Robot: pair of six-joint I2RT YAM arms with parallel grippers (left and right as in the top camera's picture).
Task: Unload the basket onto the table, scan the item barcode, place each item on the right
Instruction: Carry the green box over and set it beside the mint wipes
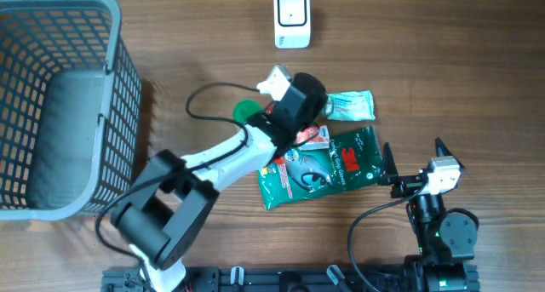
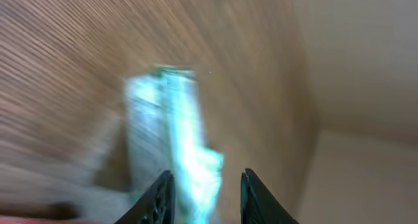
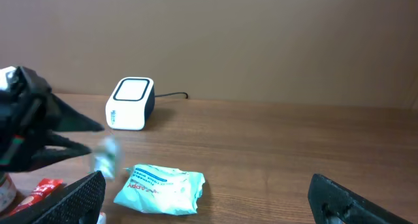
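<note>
— Wooden table (image 1: 443,54), white scanner (image 1: 291,18) at the far edge, centre. Where's the item?
— It's the pale teal packet (image 1: 349,105), lying on the wood just right of the left gripper (image 2: 208,178). Nearer than the scanner, apart from it.
— Left jaws?
— Narrow gap, blurred teal showing between the fingers. Opening, not clamping.
— And the right gripper (image 1: 414,156)?
— Near right, jaws spread wide, nothing in them.
— Anything else?
— Green 3M pouch (image 1: 319,168), partly beneath the left arm. Grey basket (image 1: 111,37) far left.
</note>
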